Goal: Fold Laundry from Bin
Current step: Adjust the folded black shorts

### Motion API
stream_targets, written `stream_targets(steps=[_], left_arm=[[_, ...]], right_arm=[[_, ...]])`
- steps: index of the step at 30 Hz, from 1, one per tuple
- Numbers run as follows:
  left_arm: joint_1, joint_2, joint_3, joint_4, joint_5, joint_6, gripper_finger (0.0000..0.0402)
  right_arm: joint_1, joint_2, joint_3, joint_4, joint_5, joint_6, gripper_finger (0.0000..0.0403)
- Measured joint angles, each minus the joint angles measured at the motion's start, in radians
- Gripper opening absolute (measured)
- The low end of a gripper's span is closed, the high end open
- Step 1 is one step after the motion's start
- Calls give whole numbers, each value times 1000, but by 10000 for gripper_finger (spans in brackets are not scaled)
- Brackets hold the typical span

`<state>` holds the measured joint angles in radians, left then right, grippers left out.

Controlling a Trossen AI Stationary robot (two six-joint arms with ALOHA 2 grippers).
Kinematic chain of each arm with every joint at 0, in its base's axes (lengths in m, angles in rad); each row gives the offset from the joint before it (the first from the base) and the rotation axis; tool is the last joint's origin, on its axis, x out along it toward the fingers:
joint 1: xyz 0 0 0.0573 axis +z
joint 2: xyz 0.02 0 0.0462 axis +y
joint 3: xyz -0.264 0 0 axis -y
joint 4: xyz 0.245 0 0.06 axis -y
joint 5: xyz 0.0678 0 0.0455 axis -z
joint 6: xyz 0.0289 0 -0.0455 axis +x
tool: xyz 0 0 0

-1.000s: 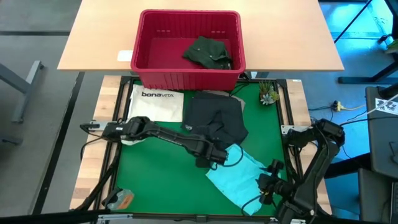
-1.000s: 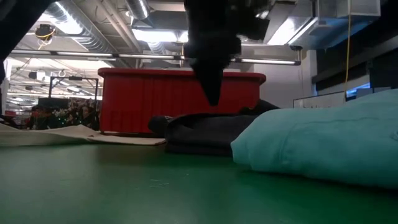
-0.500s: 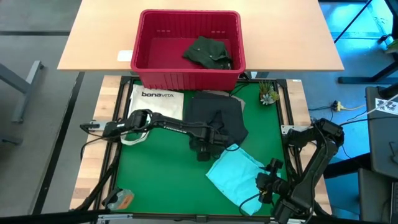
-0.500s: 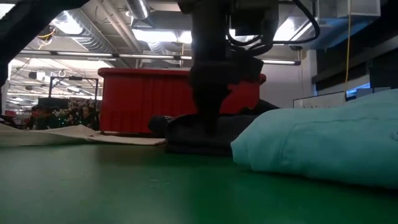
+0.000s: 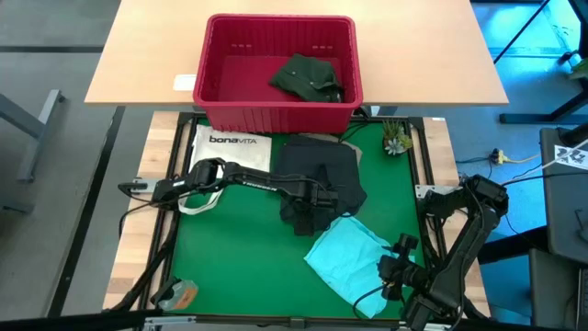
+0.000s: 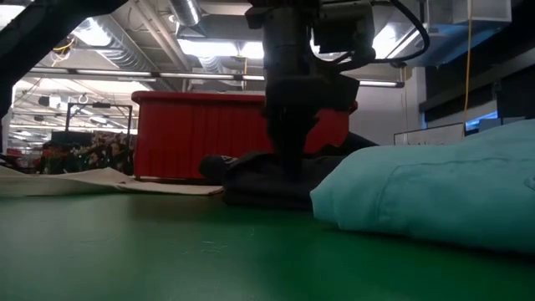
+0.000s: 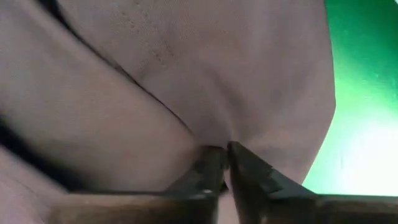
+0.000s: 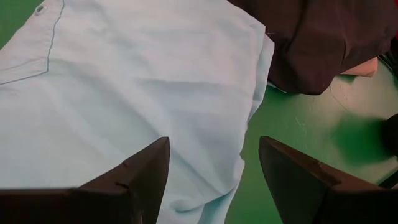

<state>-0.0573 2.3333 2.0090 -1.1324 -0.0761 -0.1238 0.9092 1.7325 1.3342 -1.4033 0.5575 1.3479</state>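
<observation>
Green matting (image 5: pixel 230 267) carries our work. Our left gripper (image 5: pixel 303 210) pinches the dark grey garment (image 5: pixel 317 170) mid-table; our right gripper (image 8: pixel 208 171) waits wide apart over the turquoise garment (image 5: pixel 347 260), near right. 1 dark green garment (image 5: pixel 308 76) remains in the bin (image 5: pixel 276 115); the turquoise and dark grey ones look folded.

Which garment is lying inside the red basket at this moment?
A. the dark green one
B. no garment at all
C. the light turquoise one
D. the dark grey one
A: in the high view the dark green garment lies inside the red basket, while the turquoise garment and the dark grey garment lie on the green mat.
</observation>
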Motion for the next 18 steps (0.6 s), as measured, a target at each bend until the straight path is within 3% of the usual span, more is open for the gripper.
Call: stream_targets(steps=[3, 18], left_arm=[[0, 0, 0, 1, -3, 0, 5], [-15, -36, 26, -42, -81, 5, 1]], right_arm=[[0, 0, 0, 0, 1, 0, 248], [0, 0, 0, 0, 4, 0, 248]])
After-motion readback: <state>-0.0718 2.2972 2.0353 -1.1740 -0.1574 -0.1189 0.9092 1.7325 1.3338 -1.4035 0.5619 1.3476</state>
